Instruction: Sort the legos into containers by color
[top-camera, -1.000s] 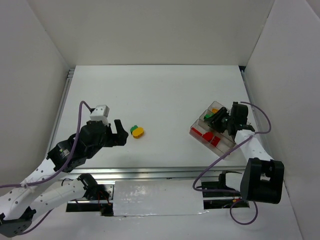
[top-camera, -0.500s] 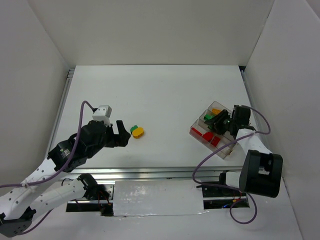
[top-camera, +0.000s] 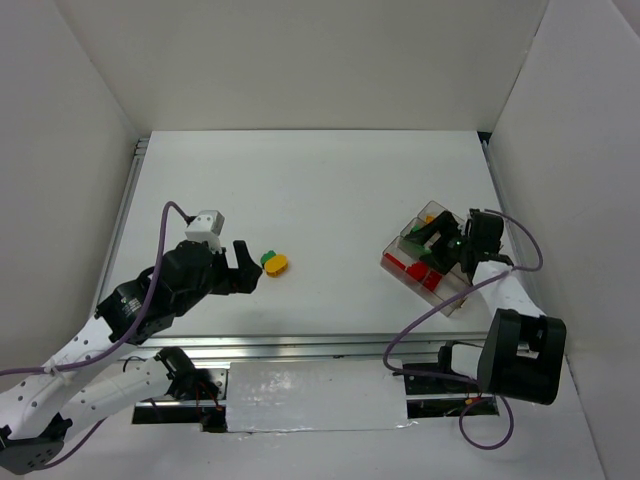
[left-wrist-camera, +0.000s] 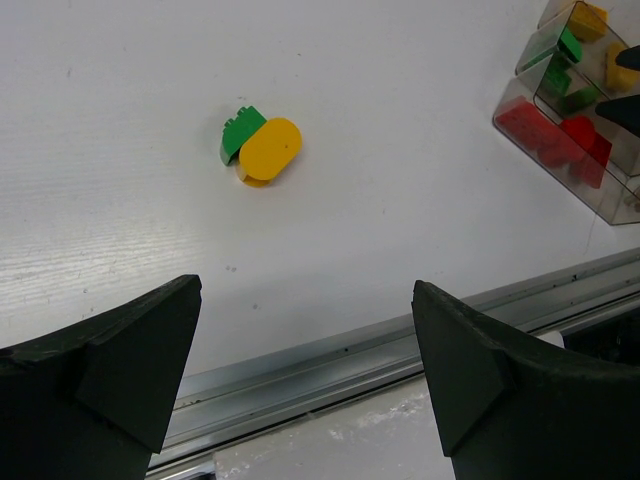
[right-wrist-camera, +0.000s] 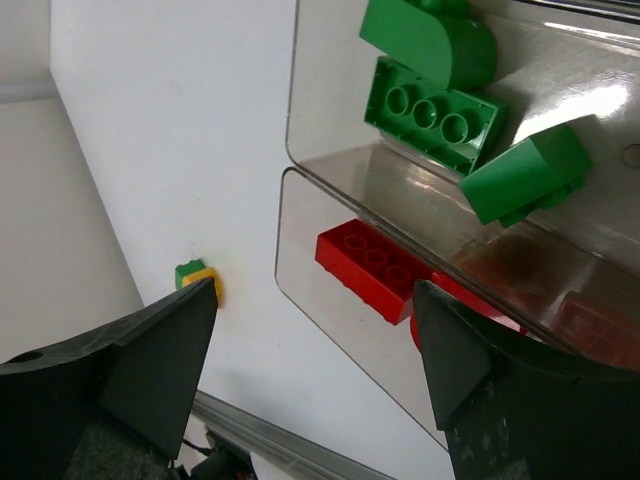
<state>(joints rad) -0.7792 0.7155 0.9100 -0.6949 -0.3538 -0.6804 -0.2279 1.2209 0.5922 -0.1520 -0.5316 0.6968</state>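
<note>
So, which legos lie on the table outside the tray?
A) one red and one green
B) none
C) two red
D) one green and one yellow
D: a green lego and a yellow lego sit touching each other on the white table.

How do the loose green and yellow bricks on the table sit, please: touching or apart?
Touching. The left wrist view shows the yellow brick pressed against the green brick, with no gap between them.

a lab test cell: white enclosure walls (top-camera: 300, 60), aluminium rail (top-camera: 300, 345).
</note>
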